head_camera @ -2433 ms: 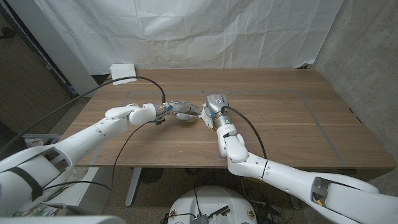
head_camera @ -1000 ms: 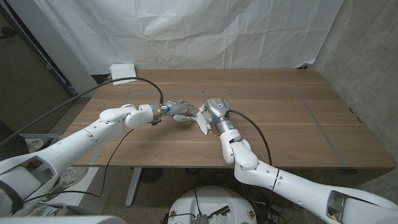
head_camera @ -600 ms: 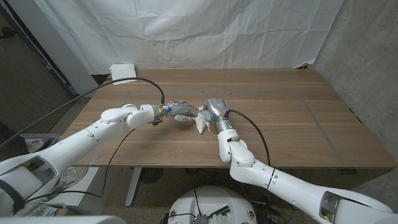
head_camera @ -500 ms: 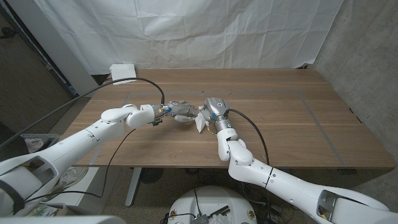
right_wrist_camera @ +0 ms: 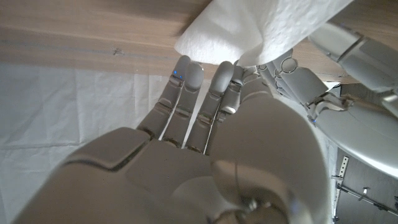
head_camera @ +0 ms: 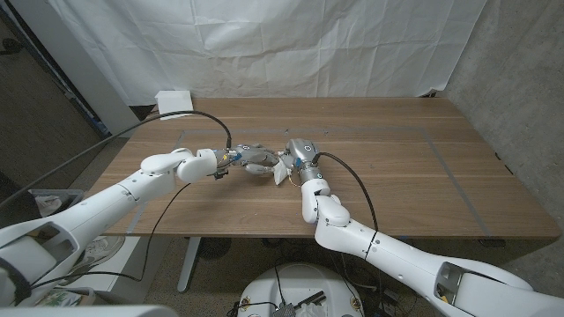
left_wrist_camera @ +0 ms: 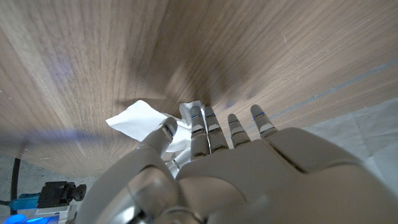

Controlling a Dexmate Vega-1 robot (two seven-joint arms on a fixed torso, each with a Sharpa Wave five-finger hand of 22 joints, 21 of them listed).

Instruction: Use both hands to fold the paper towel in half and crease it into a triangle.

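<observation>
I am holding the paper towel (head_camera: 279,170) near the middle of the desk (head_camera: 397,176), with my right robot hand. My left robot hand (head_camera: 253,159) is open near one part of the sheet, as the left wrist view is showing, with a white flap sticking out beside the fingers (left_wrist_camera: 205,121). My right robot hand (head_camera: 298,152) is gripping the other part, the towel draping over its fingertips (right_wrist_camera: 186,74) in the right wrist view. To do this fold well, I am judging that I should be bringing opposite corners together, keeping the sheet taut, then pressing along the diagonal against the desk. A white box (head_camera: 174,101) is sitting at the desk's far left corner; I cannot tell what it is holding.
</observation>
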